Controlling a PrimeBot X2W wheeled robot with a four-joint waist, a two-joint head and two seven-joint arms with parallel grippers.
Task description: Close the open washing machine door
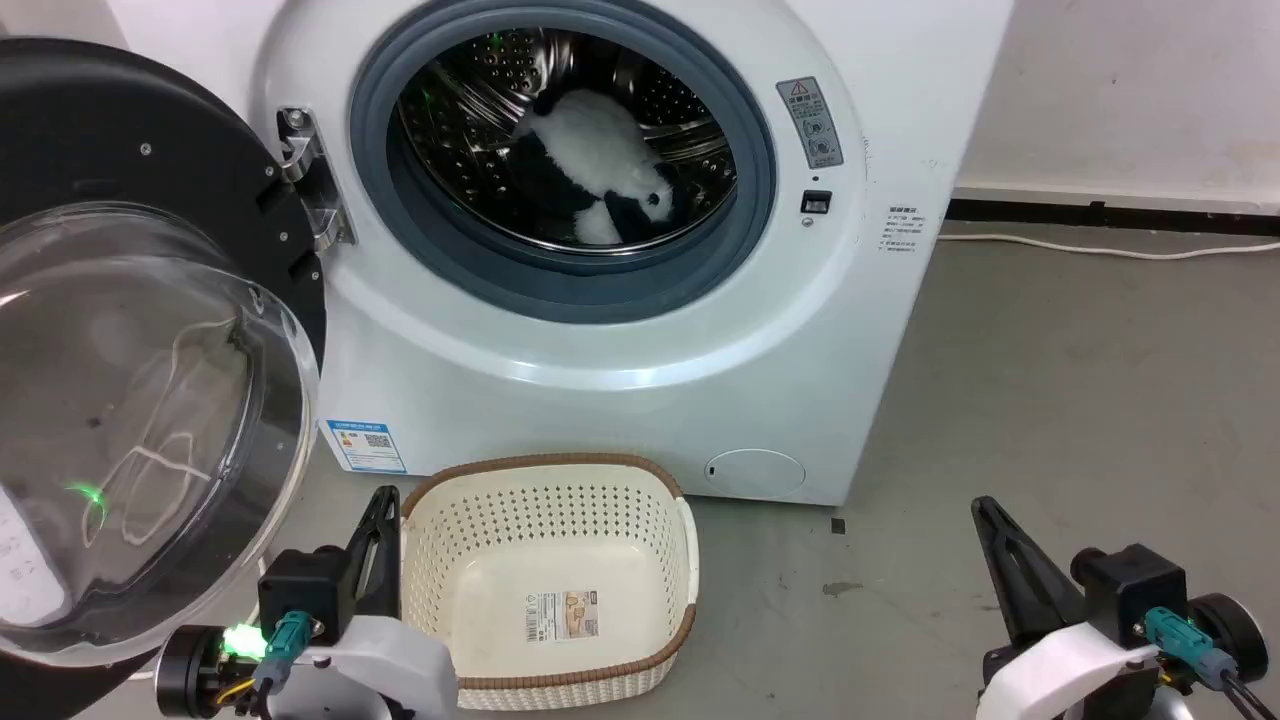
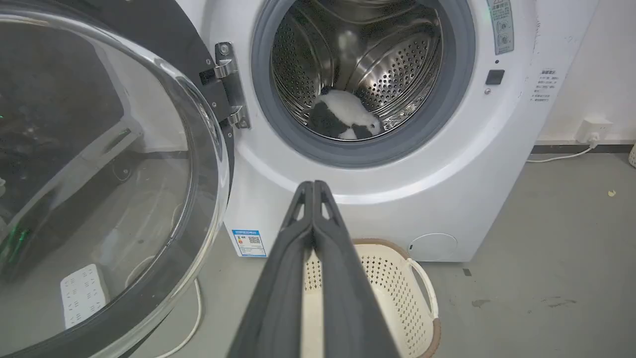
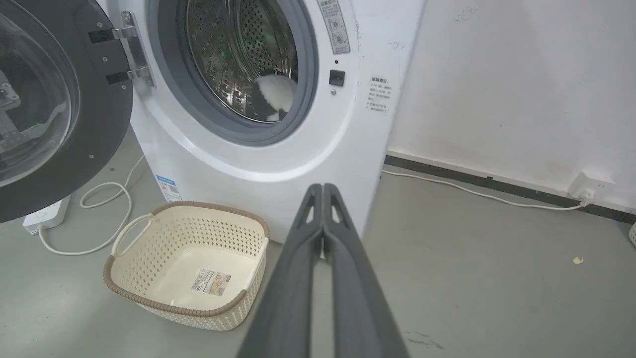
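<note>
Black-rimmed door [image 1: 150, 380] stands wide open, nothing done yet; left fingers [image 2: 290, 258] and right fingers [image 3: 298, 268] are clenched empty, off it.

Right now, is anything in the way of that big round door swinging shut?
Nothing visible blocks it. The washing machine door stands wide open on its hinge, and the plush toy lies deep in the drum, clear of the grey ring. The basket sits on the floor, seemingly below the door's sweep.
</note>
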